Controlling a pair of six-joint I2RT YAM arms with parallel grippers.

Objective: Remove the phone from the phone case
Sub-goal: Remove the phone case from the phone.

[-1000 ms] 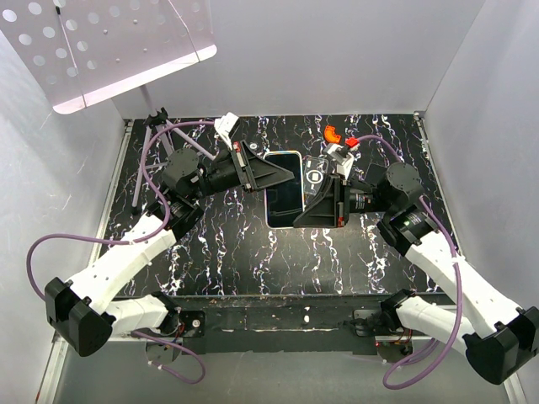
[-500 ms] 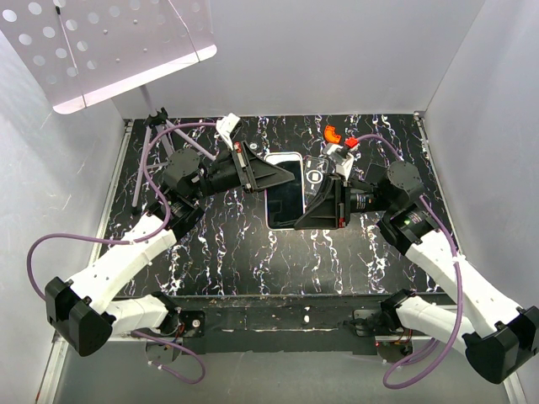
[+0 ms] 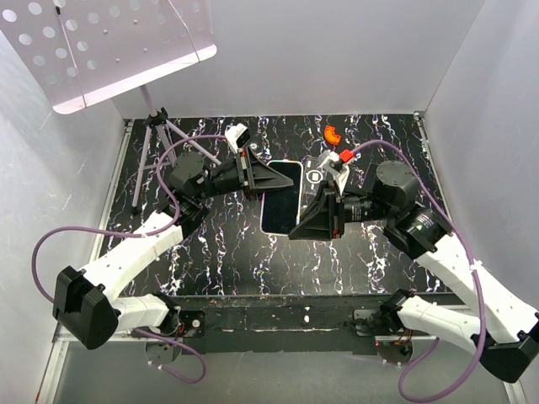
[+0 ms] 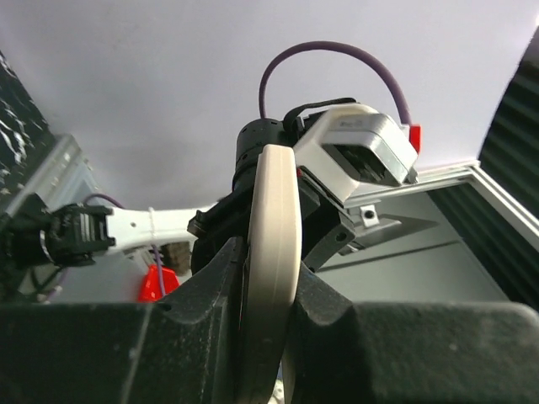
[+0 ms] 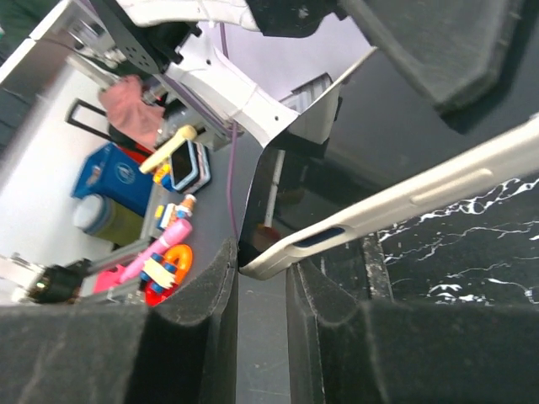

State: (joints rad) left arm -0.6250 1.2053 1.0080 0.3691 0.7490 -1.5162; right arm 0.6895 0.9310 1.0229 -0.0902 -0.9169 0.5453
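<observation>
Phone (image 3: 280, 198) appears raised off the table (image 3: 210, 252), cream case (image 4: 274, 269) not yet removed. Left gripper (image 3: 289, 174) is clamped on the far edge, right gripper (image 3: 296, 231) pinches a near corner. Separation is judged outstanding

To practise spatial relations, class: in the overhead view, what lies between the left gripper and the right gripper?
The phone, held by both the left gripper and the right gripper, as the top external view shows.

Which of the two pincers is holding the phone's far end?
The left pincer, reaching in from the left, clamps the phone near its far end; the right pincer grips its near corner instead.
</observation>
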